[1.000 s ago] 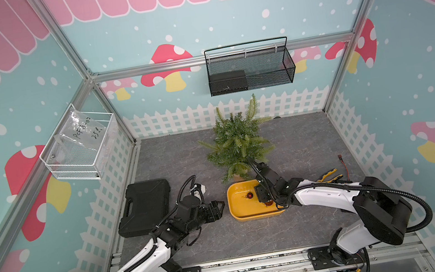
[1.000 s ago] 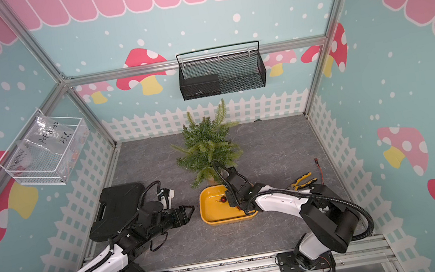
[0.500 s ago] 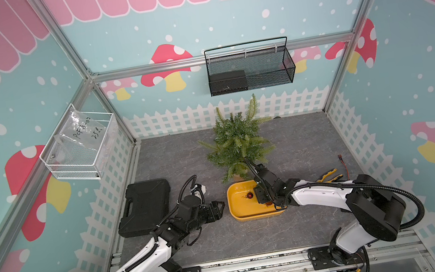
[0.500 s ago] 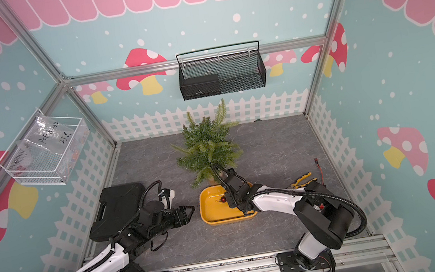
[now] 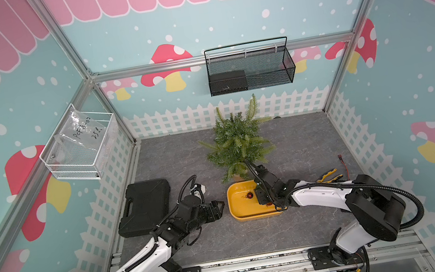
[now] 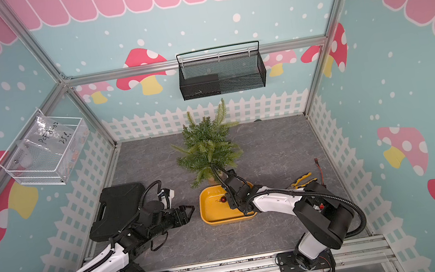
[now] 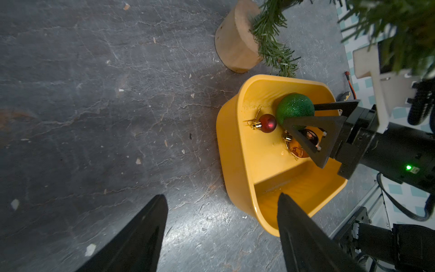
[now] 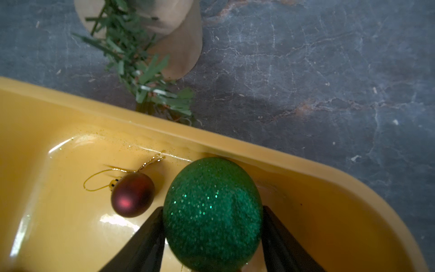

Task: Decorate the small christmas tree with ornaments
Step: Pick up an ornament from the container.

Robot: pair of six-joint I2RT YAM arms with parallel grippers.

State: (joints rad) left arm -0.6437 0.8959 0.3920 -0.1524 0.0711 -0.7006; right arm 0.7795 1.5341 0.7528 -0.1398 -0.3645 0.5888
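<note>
Only the wrist views show the right gripper point(image 8: 211, 208) clasping both sides of the glittery green ornament point(image 8: 211, 226); the left gripper point(image 7: 222, 195) gapes empty.

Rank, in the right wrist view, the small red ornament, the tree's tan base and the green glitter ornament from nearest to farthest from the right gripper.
1. green glitter ornament: between the right gripper fingers.
2. small red ornament: in the yellow tray, beside the green one.
3. tan base: on the table, beyond the tray's rim.
</note>
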